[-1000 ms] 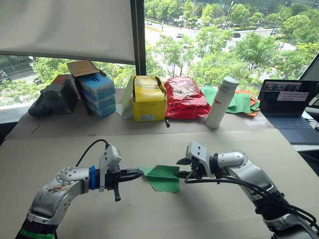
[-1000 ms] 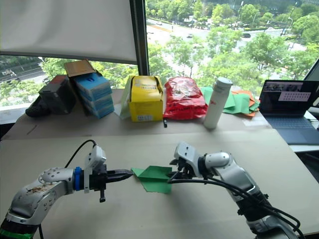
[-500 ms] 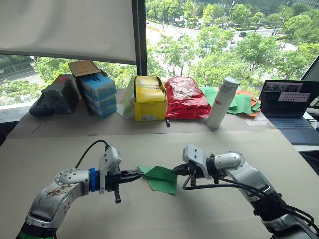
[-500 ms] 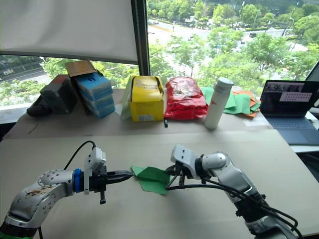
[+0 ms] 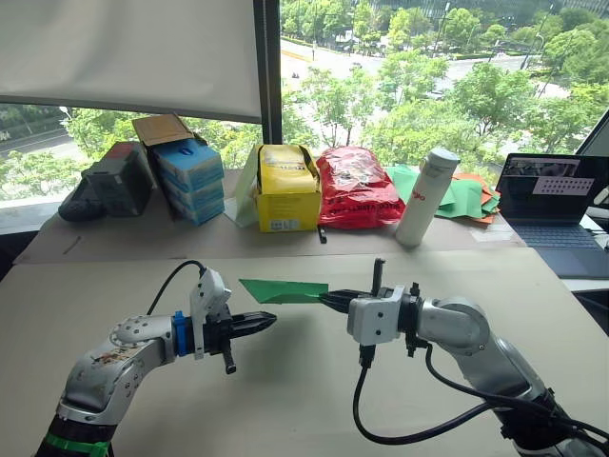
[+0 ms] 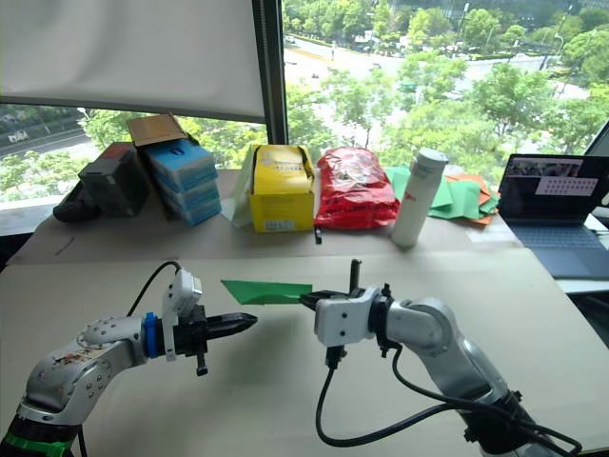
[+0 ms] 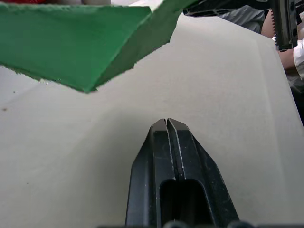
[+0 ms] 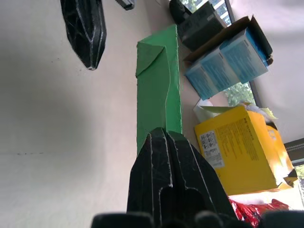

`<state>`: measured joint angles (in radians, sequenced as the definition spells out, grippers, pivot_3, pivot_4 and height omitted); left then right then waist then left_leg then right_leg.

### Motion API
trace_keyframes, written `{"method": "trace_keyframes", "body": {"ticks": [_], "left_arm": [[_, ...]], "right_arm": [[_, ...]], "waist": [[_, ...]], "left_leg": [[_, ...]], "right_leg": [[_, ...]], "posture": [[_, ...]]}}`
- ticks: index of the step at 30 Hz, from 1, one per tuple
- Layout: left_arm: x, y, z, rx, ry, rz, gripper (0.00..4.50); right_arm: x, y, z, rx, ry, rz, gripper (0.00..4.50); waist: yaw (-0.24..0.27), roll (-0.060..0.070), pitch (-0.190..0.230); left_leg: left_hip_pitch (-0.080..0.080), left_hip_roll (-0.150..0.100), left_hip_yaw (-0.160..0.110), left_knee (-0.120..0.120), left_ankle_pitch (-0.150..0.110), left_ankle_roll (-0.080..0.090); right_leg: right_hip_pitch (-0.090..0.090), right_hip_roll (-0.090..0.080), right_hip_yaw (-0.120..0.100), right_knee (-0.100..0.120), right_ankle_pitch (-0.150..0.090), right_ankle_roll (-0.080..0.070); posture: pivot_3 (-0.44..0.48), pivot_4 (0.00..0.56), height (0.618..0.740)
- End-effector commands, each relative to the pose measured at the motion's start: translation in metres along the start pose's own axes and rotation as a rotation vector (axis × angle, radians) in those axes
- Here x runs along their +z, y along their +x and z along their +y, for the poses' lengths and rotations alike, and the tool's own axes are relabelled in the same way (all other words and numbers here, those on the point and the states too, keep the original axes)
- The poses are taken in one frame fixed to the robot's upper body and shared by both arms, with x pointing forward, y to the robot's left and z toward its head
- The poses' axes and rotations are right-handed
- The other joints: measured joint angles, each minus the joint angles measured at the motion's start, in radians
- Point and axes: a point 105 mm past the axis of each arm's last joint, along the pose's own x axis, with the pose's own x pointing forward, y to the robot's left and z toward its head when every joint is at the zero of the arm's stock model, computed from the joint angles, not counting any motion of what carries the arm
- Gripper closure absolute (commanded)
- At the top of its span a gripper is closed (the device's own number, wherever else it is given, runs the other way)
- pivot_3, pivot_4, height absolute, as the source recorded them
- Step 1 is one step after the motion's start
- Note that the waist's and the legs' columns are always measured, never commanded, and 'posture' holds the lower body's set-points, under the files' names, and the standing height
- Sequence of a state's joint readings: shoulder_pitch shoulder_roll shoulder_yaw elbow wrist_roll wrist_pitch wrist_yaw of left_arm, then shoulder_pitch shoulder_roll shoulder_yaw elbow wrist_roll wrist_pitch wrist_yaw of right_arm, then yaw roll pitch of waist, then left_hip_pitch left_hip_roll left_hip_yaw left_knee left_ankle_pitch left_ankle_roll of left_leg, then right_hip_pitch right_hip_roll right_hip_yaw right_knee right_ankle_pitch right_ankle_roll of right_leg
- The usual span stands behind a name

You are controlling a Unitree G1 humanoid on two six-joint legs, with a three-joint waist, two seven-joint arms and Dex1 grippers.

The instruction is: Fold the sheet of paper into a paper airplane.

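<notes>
Above table, narrow folded green paper airplane (image 5: 283,290)

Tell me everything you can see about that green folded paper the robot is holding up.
The sheet of paper is thin, bright green and folded into a long narrow strip with a triangular flap near its far end. It hangs level above the table, touching nothing beneath. The right gripper pinches one end; the rest juts out free toward the robot's left. The left gripper sits shut just below it, apart.
</notes>
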<state>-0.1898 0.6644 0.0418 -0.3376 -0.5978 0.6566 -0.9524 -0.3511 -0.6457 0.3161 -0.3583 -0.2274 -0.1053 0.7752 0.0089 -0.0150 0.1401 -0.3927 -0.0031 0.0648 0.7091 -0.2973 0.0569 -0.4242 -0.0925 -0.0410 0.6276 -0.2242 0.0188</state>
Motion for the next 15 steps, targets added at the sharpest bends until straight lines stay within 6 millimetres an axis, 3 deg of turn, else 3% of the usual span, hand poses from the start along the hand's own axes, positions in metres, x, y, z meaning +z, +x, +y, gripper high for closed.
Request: {"method": "trace_keyframes", "body": {"ticks": [1, 6, 7, 14, 15], "left_arm": [[0.013, 0.002, -0.004, -0.027, 0.031, -0.032, 4.5], [0.015, 0.002, -0.002, -0.035, 0.036, -0.026, 4.5], [0.015, 0.003, -0.002, -0.035, 0.037, -0.025, 4.5], [0.015, 0.004, -0.002, -0.037, 0.042, -0.02, 4.5], [0.015, 0.004, -0.002, -0.038, 0.043, -0.019, 4.5]], "right_arm": [[-0.006, 0.001, 0.031, 0.105, -0.221, 0.02, 4.46], [-0.017, 0.001, 0.049, 0.16, -0.192, 0.042, 4.46], [-0.016, 0.001, 0.051, 0.172, -0.178, 0.04, 3.9], [0.002, 0.001, 0.053, 0.203, -0.014, -0.029, 1.59], [0.009, 0.0, 0.051, 0.215, 0.054, -0.06, 1.59]], "waist": [[0.001, 0.0, 0.0], [-0.001, -0.001, 0.001], [-0.003, -0.001, 0.001], [-0.002, -0.001, 0.001], [-0.002, -0.001, 0.001]], "left_leg": [[0.001, 0.0, 0.0, 0.0, 0.0, 0.0], [0.003, 0.0, 0.001, 0.0, 0.0, 0.0], [0.003, 0.0, 0.001, 0.0, 0.001, -0.001], [0.003, 0.0, 0.001, 0.0, 0.0, 0.0], [0.003, 0.0, 0.001, 0.001, 0.0, 0.0]], "right_leg": [[0.0, 0.0, 0.0, 0.001, 0.0, 0.0], [0.001, 0.002, 0.0, 0.002, 0.0, 0.0], [0.001, 0.003, 0.0, 0.002, 0.0, 0.0], [0.001, 0.003, 0.001, 0.002, 0.0, 0.0], [0.001, 0.003, 0.001, 0.002, 0.0, 0.0]], "posture": [[0.0, 0.15, 0.74], [0.0, 0.15, 0.74], [0.0, 0.15, 0.74], [0.0, 0.15, 0.74], [0.0, 0.15, 0.74]]}}
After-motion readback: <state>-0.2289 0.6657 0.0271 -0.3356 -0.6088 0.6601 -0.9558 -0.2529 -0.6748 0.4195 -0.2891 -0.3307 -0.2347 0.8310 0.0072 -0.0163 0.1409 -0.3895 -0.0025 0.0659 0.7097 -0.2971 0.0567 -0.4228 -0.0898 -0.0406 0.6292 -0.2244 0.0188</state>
